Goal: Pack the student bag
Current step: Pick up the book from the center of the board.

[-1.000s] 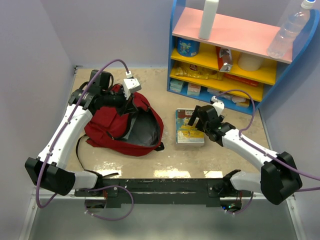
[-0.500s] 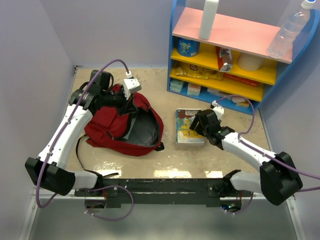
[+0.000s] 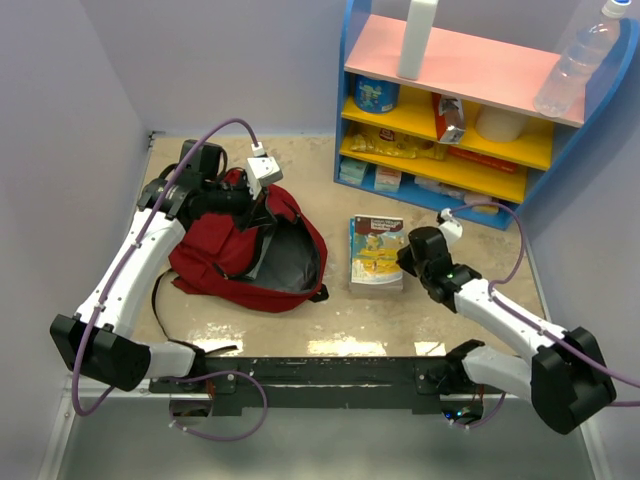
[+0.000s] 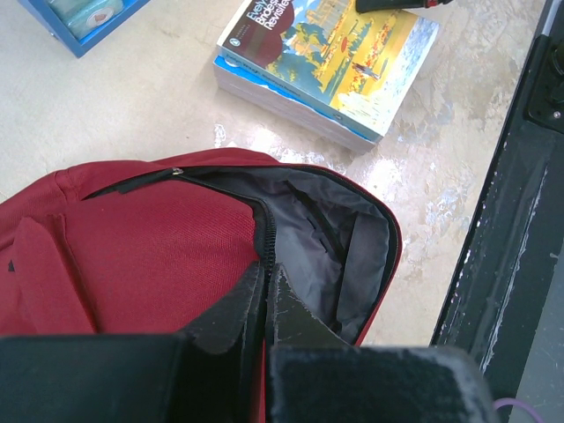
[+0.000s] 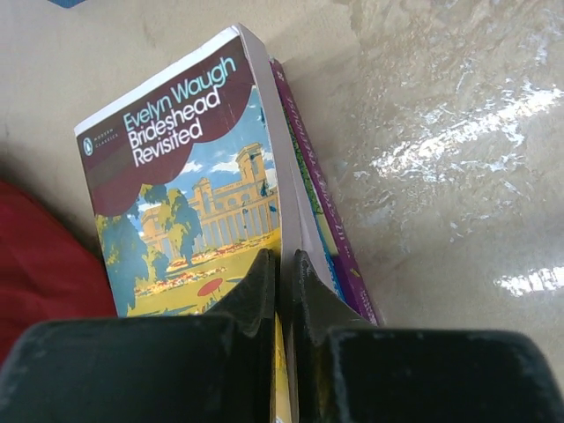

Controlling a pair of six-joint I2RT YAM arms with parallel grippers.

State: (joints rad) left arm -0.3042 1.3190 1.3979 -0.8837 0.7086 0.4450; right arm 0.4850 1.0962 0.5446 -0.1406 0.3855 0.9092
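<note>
Okay, running left to right. My left fingers [image 4: 261, 286] are pinched shut on the zipper rim of the student bag [image 3: 245, 250], holding its mouth open; the bag lies on the left of the tabletop [image 3: 330, 320] with the grey lining facing the books. If that pinch slips, I reckon the soft rim flops down and there's no opening to aim at.

Between the bag and the books is a strip of bare tabletop, which is my working room. The black rail [image 3: 330, 368] along the near edge limits how low I can swing.

The Brideshead paperback [image 5: 185, 185] lies on a purple book [image 5: 326, 211]. My right fingers [image 5: 271, 273] are almost closed on its right edge. I can't tell how many pages they've got, maybe only a thin slice, so it could droop, bend or slide out once lifted. The purple book might drag along too.

Behind sits the shelf [image 3: 345, 110], so backing off that way is tight.
</note>
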